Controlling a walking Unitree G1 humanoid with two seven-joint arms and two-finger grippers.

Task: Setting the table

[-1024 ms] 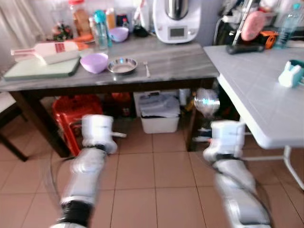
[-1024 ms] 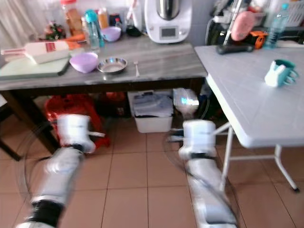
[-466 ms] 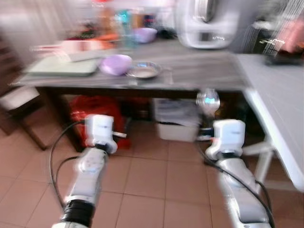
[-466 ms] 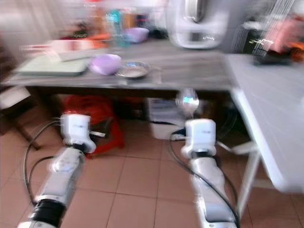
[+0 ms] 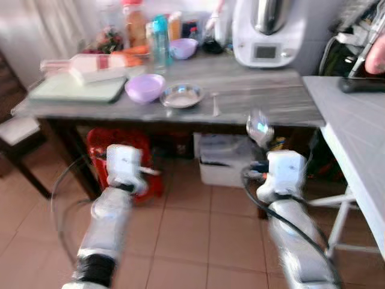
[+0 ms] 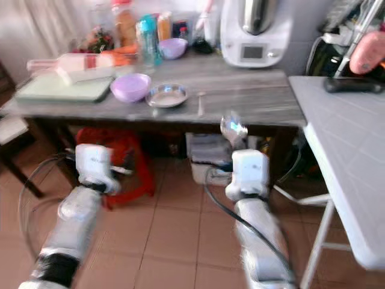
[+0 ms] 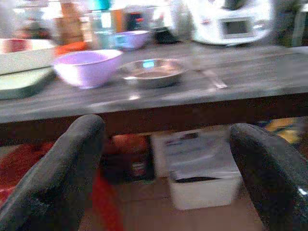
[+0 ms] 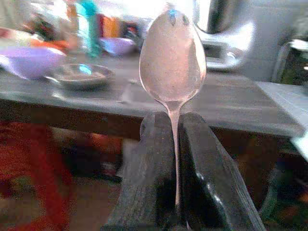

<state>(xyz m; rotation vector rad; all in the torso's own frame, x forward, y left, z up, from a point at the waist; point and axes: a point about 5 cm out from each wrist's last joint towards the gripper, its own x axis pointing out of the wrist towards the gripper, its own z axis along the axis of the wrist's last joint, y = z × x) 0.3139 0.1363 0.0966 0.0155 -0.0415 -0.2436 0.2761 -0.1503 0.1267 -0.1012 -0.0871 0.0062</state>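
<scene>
My right gripper point(image 8: 174, 119) is shut on the handle of a metal spoon point(image 8: 172, 57), whose bowl points up. From the head camera the spoon point(image 5: 258, 127) stands in front of the grey stone-topped table point(image 5: 264, 99), just below its front edge. On that table lie a purple bowl point(image 5: 145, 87), a shallow steel dish point(image 5: 182, 96) and a small piece of cutlery point(image 5: 215, 108). My left gripper point(image 7: 166, 129) is open with nothing in it, held low before the same table, facing the bowl point(image 7: 88, 66) and the dish point(image 7: 153, 72).
A white table point(image 5: 355, 138) runs along the right. The back of the grey table holds a white kitchen machine point(image 5: 267, 30) and bottles, its left end a green board point(image 5: 75, 90). Beneath it stand a red stool point(image 5: 114, 141) and a white bin point(image 5: 225, 162). A dark chair point(image 5: 18, 138) stands at the left.
The whole view has swung and blurred as I move; the grey table now sits more central and somewhat nearer. The spoon stays in my right gripper, and the left stays open.
</scene>
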